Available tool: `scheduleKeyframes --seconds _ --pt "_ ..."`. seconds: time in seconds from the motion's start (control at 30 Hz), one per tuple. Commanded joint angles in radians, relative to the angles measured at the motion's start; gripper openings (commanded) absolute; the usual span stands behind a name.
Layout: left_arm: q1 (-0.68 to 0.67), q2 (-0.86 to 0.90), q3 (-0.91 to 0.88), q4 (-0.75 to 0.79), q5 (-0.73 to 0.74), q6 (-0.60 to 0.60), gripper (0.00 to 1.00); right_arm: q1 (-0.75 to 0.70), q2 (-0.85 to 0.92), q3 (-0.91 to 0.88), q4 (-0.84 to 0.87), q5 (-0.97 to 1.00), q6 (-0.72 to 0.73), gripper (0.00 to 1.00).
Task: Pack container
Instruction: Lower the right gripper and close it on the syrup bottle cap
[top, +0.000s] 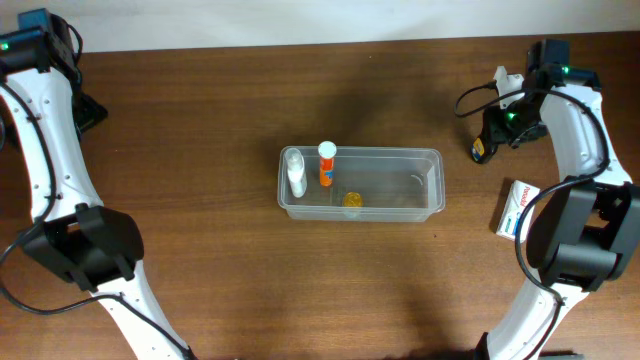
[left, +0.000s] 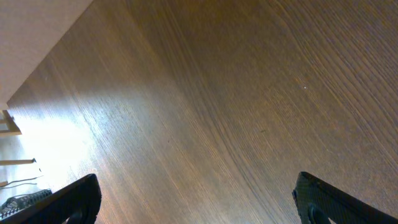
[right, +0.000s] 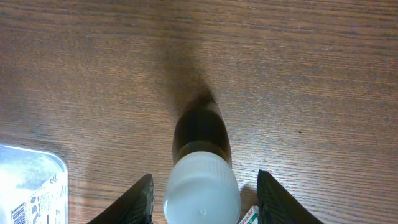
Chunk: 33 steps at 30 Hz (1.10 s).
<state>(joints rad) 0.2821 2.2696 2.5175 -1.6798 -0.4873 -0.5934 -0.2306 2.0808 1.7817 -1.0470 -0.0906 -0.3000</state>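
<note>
Right gripper (right: 204, 176) straddles the white-capped brown bottle (right: 202, 134), grip uncertain; left gripper (left: 196, 180) wide open.

Right half of the container (top: 400, 180) lies open from above (white bottle (top: 296, 172) and orange tube (top: 327, 164) crowd its left).

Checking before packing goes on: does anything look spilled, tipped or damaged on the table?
Nothing stands out. No spill shows on the table or in the container, where a white bottle and an orange tube sit. The dark bottle straddled by the right gripper looks intact, cap on.
</note>
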Motion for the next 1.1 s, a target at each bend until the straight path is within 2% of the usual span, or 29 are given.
scheduleKeyframes --seconds 0.0,0.97,1.07 --pt "0.002 0.003 0.019 -0.001 -0.014 0.008 0.99 -0.006 0.004 -0.005 -0.003 0.008 -0.006 0.45" --pt "0.002 0.003 0.019 -0.001 -0.014 0.008 0.99 -0.006 0.004 -0.005 -0.003 -0.014 0.002 0.42" --pt "0.002 0.003 0.019 -0.001 -0.014 0.008 0.99 -0.005 0.004 -0.005 -0.003 -0.014 0.002 0.47"
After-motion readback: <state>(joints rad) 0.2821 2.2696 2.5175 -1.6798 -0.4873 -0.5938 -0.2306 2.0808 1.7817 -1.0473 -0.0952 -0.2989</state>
